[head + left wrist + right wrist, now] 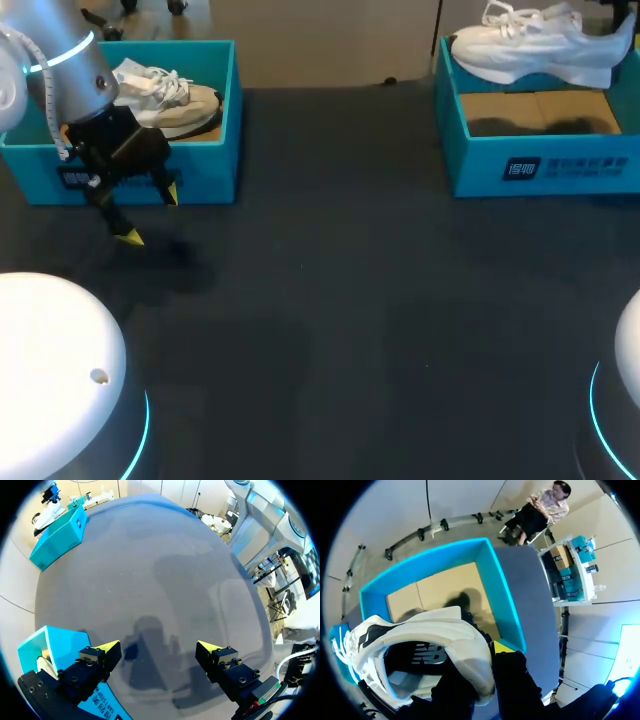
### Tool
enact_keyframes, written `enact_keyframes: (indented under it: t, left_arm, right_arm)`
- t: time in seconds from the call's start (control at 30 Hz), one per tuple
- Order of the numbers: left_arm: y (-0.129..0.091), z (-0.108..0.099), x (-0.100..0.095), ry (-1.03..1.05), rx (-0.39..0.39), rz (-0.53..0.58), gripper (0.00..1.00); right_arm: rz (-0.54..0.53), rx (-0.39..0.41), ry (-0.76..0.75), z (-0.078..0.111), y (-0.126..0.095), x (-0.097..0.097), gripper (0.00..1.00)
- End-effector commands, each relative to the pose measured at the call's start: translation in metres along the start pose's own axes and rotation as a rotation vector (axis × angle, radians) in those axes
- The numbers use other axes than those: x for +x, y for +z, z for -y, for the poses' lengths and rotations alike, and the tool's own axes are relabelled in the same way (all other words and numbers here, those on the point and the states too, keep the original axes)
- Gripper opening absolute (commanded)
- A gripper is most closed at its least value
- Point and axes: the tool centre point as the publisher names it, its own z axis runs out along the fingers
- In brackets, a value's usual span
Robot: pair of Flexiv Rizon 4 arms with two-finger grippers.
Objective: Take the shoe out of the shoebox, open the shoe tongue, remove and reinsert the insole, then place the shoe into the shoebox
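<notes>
The right gripper [480, 660] is closed on the white mesh sneaker with the thick moulded sole [530, 45]. In the right wrist view, the soft heel collar sits between the two dark fingers, and only one yellow tip is visible. The sneaker hangs above the far edge of the open teal cardboard shoebox on the right [540, 165]. It does not touch the brown cardboard floor of the box.

The long axis of the sneaker runs from left to right along the box. The toe and laces seem to point left, and the heel is toward the right arm. For going into the box, the way is therefore down and a little nearer. This arm is much the nearer of the two to this box.

The left gripper [150, 215] is wide open and holds nothing. It is low over the dark matte table [350, 300], just in front of the second teal shoebox on the far left [210, 170]. A beige and white laced shoe [165, 95] lies inside that box.
</notes>
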Motion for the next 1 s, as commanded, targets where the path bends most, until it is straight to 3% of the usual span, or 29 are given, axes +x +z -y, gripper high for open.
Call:
enact_keyframes:
  t: [0.03, 0.37, 1.0]
  left_arm:
    - [-0.001, 0.0, 0.001, 0.0, -0.004, 0.0, 1.0]
    - [-0.001, 0.0, 0.001, 0.0, -0.004, 0.0, 1.0]
    - [-0.001, 0.0, 0.001, 0.0, -0.004, 0.0, 1.0]
  right_arm:
    - [-0.001, -0.023, 0.001, 0.007, 0.0, 0.001, 0.0]
    - [-0.001, -0.023, 0.001, 0.007, 0.0, 0.001, 0.0]
    - [0.059, -0.002, 0.186, -0.017, 0.046, -0.026, 0.0]
